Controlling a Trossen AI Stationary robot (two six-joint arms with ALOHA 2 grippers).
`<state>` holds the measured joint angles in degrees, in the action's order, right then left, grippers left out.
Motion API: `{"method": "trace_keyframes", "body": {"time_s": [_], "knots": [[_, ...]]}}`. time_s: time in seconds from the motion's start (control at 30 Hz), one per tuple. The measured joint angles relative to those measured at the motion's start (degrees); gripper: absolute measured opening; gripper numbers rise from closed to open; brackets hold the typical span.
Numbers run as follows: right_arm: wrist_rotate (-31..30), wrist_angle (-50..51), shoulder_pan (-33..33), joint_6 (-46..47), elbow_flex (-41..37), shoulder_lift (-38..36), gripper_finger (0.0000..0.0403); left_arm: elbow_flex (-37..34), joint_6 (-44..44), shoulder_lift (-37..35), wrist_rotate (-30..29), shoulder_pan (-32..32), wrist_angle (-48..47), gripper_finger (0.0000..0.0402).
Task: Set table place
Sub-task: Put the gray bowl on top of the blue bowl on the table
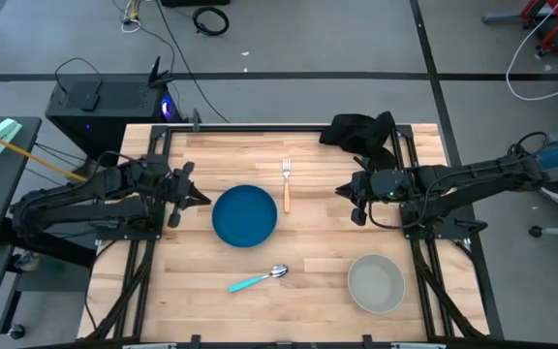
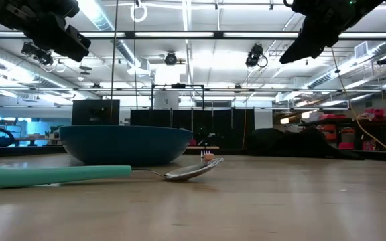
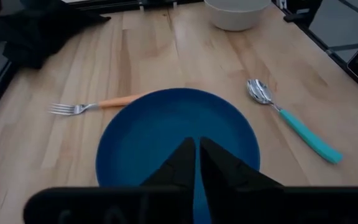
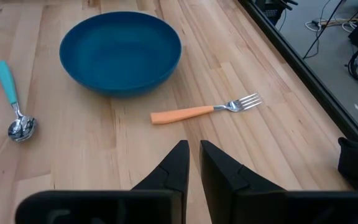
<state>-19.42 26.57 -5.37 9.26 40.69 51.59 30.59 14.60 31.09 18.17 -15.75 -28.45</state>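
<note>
The blue plate [image 1: 245, 215] rests on the middle of the wooden table [image 1: 163, 291]. The orange-handled fork [image 1: 286, 184] lies flat just right of the plate, tines toward the far edge. The teal-handled spoon [image 1: 258, 279] lies flat on the plate's near side. The pale grey bowl [image 1: 375, 283] stands at the near right. My left gripper [image 1: 204, 199] hovers shut and empty just left of the plate, above the table. My right gripper [image 1: 339, 190] hovers shut and empty to the right of the fork. The plate [image 3: 178, 140] and the fork [image 4: 201, 112] also show in the wrist views.
A black cloth [image 1: 361, 131] lies bunched at the table's far right corner, behind my right arm. A black metal frame [image 1: 260, 125] edges the table. Bare wood shows at the near left and between the spoon and the bowl.
</note>
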Motion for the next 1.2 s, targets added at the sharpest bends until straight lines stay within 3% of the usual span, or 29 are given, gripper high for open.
{"method": "trace_keyframes", "body": {"time_s": [0.93,1.2], "knots": [[-0.02,-0.03,0.0,0.0,0.0,0.0,0.0046,0.0,-0.03,0.02,-0.09,0.0,-0.01,0.0036],[-0.22,-3.06,0.0,-5.28,0.02,-0.02,0.0046,0.0,-0.05,0.02,-0.09,0.0,-0.01,0.0026]]}}
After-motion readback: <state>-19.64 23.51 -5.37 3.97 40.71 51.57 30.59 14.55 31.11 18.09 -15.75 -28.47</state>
